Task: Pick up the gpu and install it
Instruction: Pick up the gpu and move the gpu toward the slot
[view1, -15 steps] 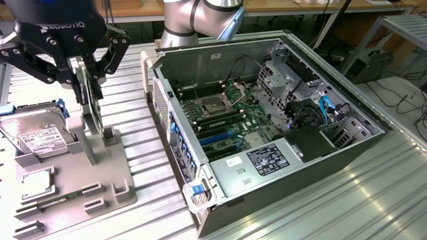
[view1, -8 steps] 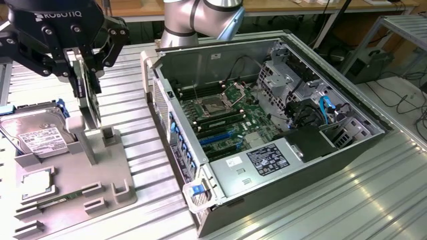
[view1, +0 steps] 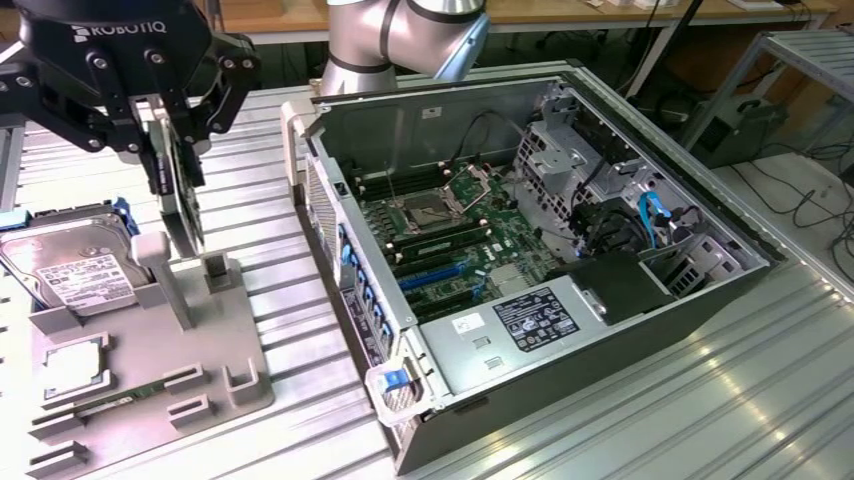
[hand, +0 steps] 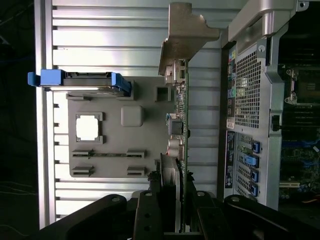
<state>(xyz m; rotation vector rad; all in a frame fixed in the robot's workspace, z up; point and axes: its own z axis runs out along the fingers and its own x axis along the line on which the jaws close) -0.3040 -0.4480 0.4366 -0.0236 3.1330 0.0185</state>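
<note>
**Pincer clamped on the gpu above the grey fixture, beside the open computer case.**
The gripper (view1: 175, 140) (hand: 175, 202) pinches the gpu (view1: 179, 205) (hand: 183, 117) between its partly closed fingers, gripping the upper edge. The card hangs upright below the pincer, edge-on to both cameras. In the wrist view its silver bracket (hand: 184, 37) is at the end farthest from the fingers. Contact between the card's lower edge and the grey fixture (view1: 220, 345) (hand: 137, 142) cannot be judged. The hard drive (view1: 70, 268) leans at the exterior view's left, the computer case (view1: 694, 300) at its right. The gripper's upper body is cut off and the card's faces are hard to make out.
</note>
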